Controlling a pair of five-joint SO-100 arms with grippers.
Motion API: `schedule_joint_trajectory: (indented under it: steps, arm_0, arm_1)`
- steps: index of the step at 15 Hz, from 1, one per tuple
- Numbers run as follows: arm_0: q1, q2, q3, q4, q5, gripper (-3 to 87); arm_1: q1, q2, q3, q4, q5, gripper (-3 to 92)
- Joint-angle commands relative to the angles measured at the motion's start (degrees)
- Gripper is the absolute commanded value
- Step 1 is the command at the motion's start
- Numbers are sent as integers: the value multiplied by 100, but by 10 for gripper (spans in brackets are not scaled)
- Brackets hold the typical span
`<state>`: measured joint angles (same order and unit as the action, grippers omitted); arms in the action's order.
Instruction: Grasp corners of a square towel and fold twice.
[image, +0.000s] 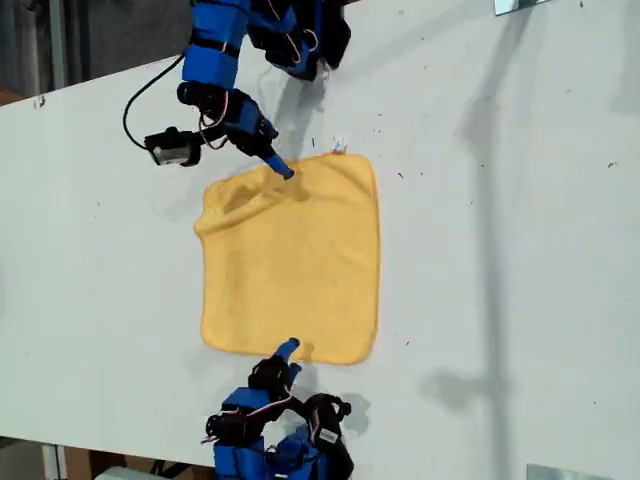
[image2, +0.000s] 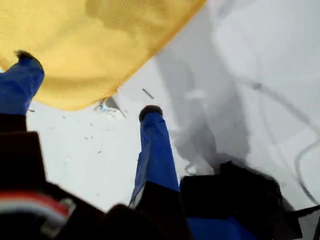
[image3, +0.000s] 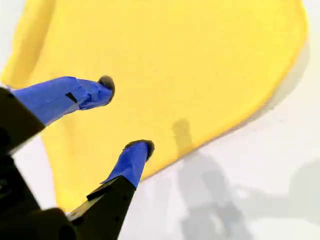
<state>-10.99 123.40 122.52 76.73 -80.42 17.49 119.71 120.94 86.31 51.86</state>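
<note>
On the table (image: 500, 250) the towel (image: 290, 260) lies unfolded. At its opposite edges my first gripper (image: 283, 170) and second gripper (image: 288, 348) gape, empty. First grasp pending; each likely must pinch the hem.

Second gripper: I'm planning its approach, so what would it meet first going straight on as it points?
Probably the square towel: my second gripper is open and aimed at the cloth, though depth is unclear.
</note>
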Motion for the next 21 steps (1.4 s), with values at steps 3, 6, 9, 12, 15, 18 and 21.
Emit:
schedule_joint_trajectory:
  steps: [3, 6, 9, 12, 15, 18, 21]
  arm_0:
    - [1169, -738, 721, -905, -1468, 206]
    - [1846, -879, 703, -1081, -2145, 206]
    - [2399, -1204, 677, -1345, -2733, 206]
    - [2610, -1837, 483, -1617, -3015, 209]
    - [2646, -2558, 448, -2276, -3032, 181]
    - [2646, -3182, 123, -2628, -2848, -3]
    - [2654, -3384, -475, -2206, -2716, -3]
  arm_1:
    - [-2241, -589, 580, -1011, 1811, 410]
    - [-2733, -1362, 510, -1538, 2180, 410]
    - [-2909, -1837, 431, -1854, 2259, 410]
    - [-3217, -2865, -264, -2004, 2347, 410]
    - [-3357, -3612, -905, -2039, 2312, 225]
    - [-3375, -3656, -940, -2039, 2435, -1]
    - [-3366, -3577, -958, -1881, 2496, -1]
